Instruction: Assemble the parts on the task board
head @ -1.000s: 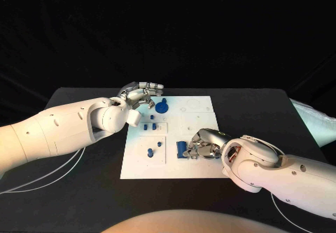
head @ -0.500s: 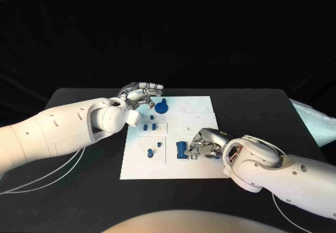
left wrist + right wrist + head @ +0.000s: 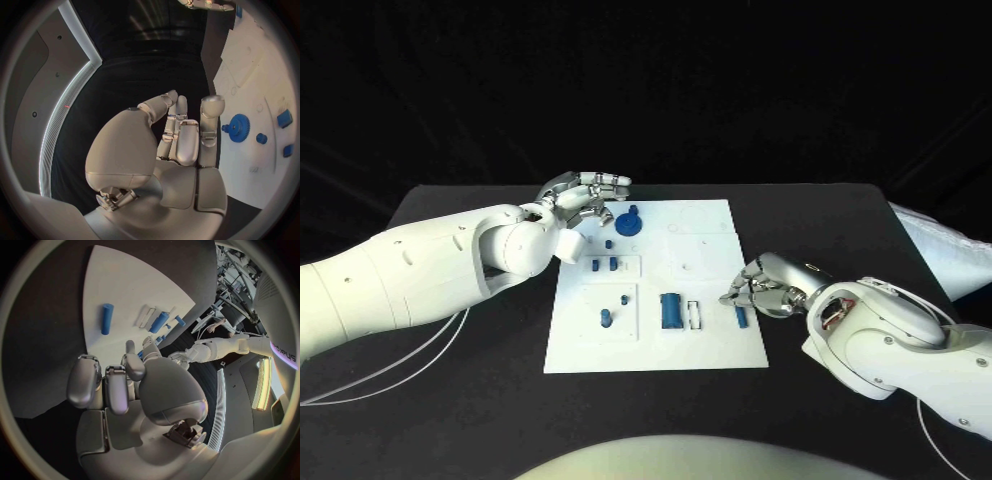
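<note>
Lying on the task board [image 3: 711, 345]: blue gear [image 3: 630, 224], cylinder [image 3: 671, 309], slim peg [image 3: 740, 316]. Left hand [image 3: 583, 195] fingers curled, empty. Right hand [image 3: 764, 286] fingers curled, holding nothing

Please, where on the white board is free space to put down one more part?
The task board is bare along its near edge, below the blue cylinder. The far right corner also looks bare. It is crowded around the blue gear beside the left hand.

White task board [image 3: 711, 345] w/ blue parts [image 3: 672, 310] on black table [image 3: 848, 215]; silver robot hand [image 3: 764, 284].
</note>
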Tool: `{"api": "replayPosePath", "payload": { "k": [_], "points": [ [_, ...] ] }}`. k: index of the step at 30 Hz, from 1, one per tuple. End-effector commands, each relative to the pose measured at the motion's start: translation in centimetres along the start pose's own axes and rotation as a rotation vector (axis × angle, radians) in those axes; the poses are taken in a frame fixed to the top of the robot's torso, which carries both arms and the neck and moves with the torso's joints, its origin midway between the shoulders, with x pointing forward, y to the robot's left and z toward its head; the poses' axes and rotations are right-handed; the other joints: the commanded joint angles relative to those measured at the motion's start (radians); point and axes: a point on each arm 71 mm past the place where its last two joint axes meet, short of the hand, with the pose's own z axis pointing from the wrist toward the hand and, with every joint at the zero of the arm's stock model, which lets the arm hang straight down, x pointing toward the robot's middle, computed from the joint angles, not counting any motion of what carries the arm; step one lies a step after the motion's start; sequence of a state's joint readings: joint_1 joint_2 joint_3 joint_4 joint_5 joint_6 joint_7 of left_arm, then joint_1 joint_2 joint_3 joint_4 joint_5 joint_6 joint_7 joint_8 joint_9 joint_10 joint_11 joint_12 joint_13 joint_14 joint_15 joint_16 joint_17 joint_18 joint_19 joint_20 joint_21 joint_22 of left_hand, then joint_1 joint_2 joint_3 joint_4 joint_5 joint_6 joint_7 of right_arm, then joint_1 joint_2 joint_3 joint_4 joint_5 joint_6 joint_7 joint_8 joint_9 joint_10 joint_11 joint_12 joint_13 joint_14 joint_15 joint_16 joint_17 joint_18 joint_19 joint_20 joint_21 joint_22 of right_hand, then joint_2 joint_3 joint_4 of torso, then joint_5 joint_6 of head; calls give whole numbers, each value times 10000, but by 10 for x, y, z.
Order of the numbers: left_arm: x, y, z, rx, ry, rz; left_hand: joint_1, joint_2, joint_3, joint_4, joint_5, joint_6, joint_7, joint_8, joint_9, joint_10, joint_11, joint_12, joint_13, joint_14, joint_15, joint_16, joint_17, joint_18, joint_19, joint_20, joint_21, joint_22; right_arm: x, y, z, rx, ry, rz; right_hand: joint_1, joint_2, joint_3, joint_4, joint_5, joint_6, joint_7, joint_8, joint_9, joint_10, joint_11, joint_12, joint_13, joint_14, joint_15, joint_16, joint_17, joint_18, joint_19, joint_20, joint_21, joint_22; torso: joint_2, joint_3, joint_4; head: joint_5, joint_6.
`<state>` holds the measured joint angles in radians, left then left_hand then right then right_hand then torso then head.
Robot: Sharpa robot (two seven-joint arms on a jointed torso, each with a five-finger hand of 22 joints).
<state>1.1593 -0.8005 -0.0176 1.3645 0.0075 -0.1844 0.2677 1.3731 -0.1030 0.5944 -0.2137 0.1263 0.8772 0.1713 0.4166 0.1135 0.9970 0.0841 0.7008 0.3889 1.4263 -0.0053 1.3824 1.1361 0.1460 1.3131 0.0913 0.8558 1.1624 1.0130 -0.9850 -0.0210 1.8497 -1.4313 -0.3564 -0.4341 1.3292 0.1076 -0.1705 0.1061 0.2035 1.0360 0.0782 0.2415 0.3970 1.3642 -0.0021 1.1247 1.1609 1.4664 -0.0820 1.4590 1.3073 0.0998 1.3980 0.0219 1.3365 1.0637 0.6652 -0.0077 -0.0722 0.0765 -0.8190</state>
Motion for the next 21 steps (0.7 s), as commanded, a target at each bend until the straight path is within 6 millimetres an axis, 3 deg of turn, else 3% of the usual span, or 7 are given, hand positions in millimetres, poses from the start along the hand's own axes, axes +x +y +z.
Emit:
{"api": "replayPosePath", "payload": {
  "k": [1,10,21],
  "points": [
    [2,-1,0,57,157,-76,-21,55,28,43,-7,-60,-10,66,-9,-23,-19,-30,-15,-21,10,7,11,0,-76,12,-38,-8,-4,-9,-3,231,-196,-491,-11,-80,7,-31,81,-80,10,-75,-23,-109,-2,-136,-85,631,87,20,273,-78,-15,76,-24,-1,-12,9,-50,-66,24],
    [3,-1,0,59,187,-84,-21,55,28,43,-7,-60,-10,66,-9,-23,-19,-30,-15,-21,10,7,11,0,-76,12,-38,-8,-4,-28,-3,858,29,-1339,-93,-87,-4,30,146,3,14,-138,-56,-154,11,-247,-167,620,105,-4,235,-76,-24,111,-31,-5,-12,-1,-27,-246,42],
    [3,-1,0,61,201,-89,-21,55,28,43,-7,-60,-10,66,-9,-23,-19,-30,-15,-21,10,7,11,0,-76,12,-38,-8,9,-29,2,1144,643,-1572,-276,-248,-107,145,100,109,21,-223,-87,-283,21,-532,-389,590,117,-77,119,-53,-78,131,-90,-102,13,-10,7,-252,34]
  ]
}}
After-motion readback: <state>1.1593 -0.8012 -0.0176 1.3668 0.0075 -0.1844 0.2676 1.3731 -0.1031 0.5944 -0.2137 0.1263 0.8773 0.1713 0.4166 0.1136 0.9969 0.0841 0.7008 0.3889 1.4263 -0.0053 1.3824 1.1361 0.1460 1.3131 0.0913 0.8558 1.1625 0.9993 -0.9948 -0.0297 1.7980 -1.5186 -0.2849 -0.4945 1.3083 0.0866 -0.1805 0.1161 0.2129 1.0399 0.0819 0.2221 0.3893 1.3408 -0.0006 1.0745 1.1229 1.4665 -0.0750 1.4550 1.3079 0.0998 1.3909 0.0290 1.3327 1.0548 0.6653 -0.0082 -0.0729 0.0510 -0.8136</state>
